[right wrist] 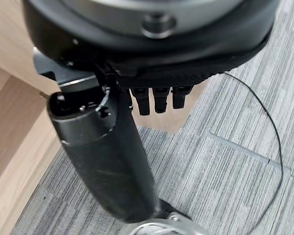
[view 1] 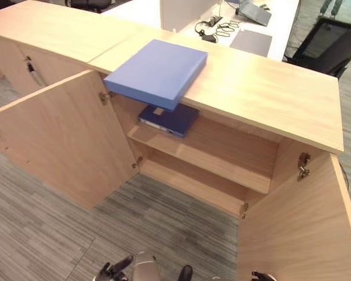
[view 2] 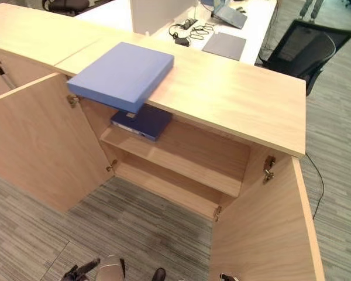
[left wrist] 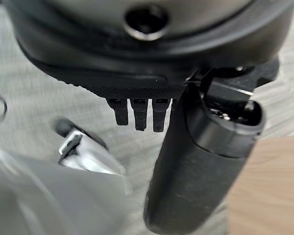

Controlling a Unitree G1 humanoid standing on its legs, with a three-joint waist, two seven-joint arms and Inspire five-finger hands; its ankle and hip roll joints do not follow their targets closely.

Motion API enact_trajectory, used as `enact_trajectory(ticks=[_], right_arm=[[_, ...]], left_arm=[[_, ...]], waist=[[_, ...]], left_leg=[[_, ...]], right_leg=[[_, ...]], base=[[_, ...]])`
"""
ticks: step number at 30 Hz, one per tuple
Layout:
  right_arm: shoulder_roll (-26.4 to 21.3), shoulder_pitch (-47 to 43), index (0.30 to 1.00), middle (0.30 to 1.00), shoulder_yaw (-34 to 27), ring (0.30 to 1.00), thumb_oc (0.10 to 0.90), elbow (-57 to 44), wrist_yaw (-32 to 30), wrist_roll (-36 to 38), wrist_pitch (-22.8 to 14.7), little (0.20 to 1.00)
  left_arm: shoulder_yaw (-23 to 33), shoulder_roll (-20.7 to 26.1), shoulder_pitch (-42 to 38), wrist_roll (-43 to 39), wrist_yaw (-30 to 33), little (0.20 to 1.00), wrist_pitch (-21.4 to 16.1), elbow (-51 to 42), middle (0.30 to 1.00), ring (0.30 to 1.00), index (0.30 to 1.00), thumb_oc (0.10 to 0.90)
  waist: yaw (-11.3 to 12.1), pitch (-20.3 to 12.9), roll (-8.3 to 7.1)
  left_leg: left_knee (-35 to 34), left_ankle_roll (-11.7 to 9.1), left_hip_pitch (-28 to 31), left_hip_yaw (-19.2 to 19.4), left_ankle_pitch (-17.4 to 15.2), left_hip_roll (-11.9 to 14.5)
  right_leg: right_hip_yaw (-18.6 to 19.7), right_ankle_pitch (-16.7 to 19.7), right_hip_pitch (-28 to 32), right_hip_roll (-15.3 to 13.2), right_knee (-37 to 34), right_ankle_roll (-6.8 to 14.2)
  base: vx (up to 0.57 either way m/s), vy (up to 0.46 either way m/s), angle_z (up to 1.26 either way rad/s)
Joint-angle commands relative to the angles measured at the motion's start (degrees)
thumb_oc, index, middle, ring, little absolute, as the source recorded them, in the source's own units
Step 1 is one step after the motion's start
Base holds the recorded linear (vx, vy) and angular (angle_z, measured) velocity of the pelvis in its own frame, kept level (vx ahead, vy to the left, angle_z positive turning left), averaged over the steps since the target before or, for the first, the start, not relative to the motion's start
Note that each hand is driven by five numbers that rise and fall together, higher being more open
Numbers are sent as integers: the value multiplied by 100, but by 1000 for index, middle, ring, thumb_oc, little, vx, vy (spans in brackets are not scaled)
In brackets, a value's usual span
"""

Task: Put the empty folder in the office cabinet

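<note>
While both doors stand open, the light-blue folder (view 1: 157,72) overhangs the cabinet top (view 1: 251,88); left hand (left wrist: 196,161) and right hand (right wrist: 108,156) hang relaxed, empty, and should grip its overhanging edge.

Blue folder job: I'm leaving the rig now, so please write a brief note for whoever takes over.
Left hand: open, holding nothing, hanging low over the carpet.
Right hand: open, holding nothing, low beside the open right door.
Light blue folder: flat on the cabinet top, one corner overhanging the front edge.
Dark blue folder: lying on the upper shelf.
Done: both doors open.
Left: grasp the light blue folder and shelve it.
</note>
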Motion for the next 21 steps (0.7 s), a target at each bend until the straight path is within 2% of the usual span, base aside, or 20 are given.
enact_trajectory(ticks=[1,2,3,4,7,9,14,18,20,21], right_arm=[[-558,99,900,900,-43,900,800,148,-123,-31,43,900],[-562,123,900,900,-29,900,800,146,-114,-89,48,900],[-562,124,900,900,-30,900,800,146,-114,-90,49,900],[-567,138,900,900,-39,900,800,127,-84,-147,53,900],[-571,201,900,900,-129,900,800,128,-72,-178,97,900],[-581,276,900,900,-254,900,800,106,-20,-221,150,900],[-523,370,900,900,-279,900,800,167,75,-502,249,900],[-506,397,900,900,-299,900,800,179,153,-568,274,900],[-503,392,900,900,-313,900,800,159,179,-601,289,900],[-521,383,900,900,-343,900,800,120,202,-638,302,900]], left_arm=[[-283,119,176,-259,122,900,-306,-713,900,900,900,800],[-334,117,213,-251,130,900,-354,-1016,900,900,900,800],[-334,116,215,-250,132,900,-353,-1019,900,900,900,800],[-366,93,237,-250,97,900,-366,-1341,900,900,900,800],[-445,53,269,-335,99,900,-345,-1590,900,900,900,800],[-471,42,367,-385,74,900,-301,-2048,900,900,900,800],[-528,110,543,-210,43,900,-235,-2684,900,900,900,800],[-555,235,574,-63,-104,900,-131,-2821,900,900,900,800],[-526,291,644,-74,-143,900,-132,-3102,900,900,900,800],[-483,370,765,8,-123,900,-169,-3600,900,900,900,800]], waist=[[306,357,86],[378,328,141],[379,333,140],[391,239,208],[333,111,234],[291,-63,281],[304,-268,379],[311,-349,400],[327,-377,416],[356,-403,432]], left_leg=[[-1085,133,898,-459,7,-399],[-1521,78,924,-897,227,-601],[-1530,78,935,-895,231,-602],[-1897,113,1199,-1089,206,-663],[-2053,142,1403,-1012,220,-645],[-2334,237,1709,-925,167,-728],[-3039,396,2214,-860,204,-869],[-3121,458,2306,-806,153,-948],[-3131,502,2339,-796,121,-997],[-3131,552,2373,-802,74,-1048]], right_leg=[[215,241,-120,-798,-76,927],[350,220,-4,-748,-55,940],[351,219,2,-749,-55,940],[459,181,45,-718,29,961],[453,175,89,-768,47,993],[490,209,159,-860,54,1076],[610,213,188,-953,90,1221],[635,221,205,-1025,98,1305],[643,240,210,-1071,119,1344],[652,246,197,-1123,173,1383]], base=[[199,234,-26],[88,140,-26],[200,184,-54],[151,147,-75],[151,176,-88],[169,229,-39],[82,164,-4],[54,160,19],[25,131,-4],[21,124,-1]])
